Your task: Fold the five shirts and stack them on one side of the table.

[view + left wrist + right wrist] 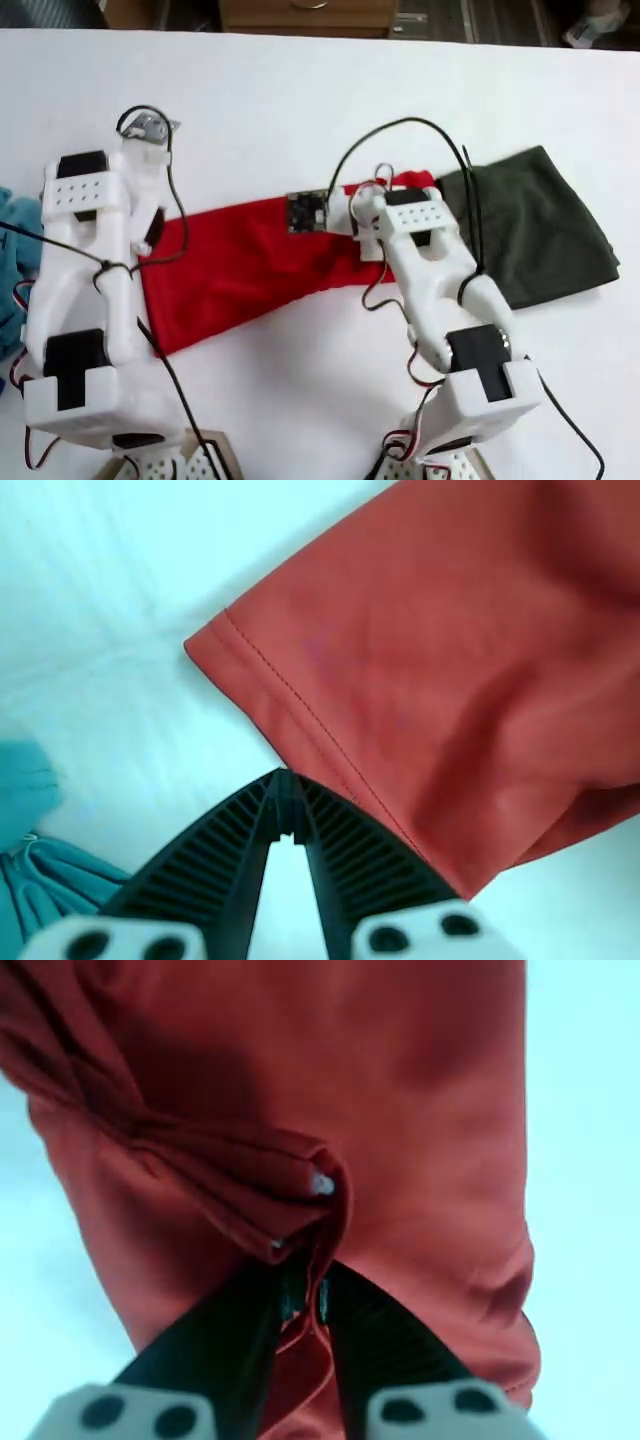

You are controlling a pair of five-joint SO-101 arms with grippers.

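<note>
The red shirt (240, 265) lies stretched between both pincers. The right pincer (303, 1280) is clamped on its bunched fold; the left pincer (290, 790), pressed together, sits at its hem. A dark green shirt (540, 235) lies beside the right pincer.

Surroundings: white table (300, 90), room behind.
A wooden cabinet (305, 14) is standing just beyond the table's far edge, near its middle. Dark flooring (500, 20) is showing beside it, and a pale object (592, 26), too small to identify, is lying there.
</note>
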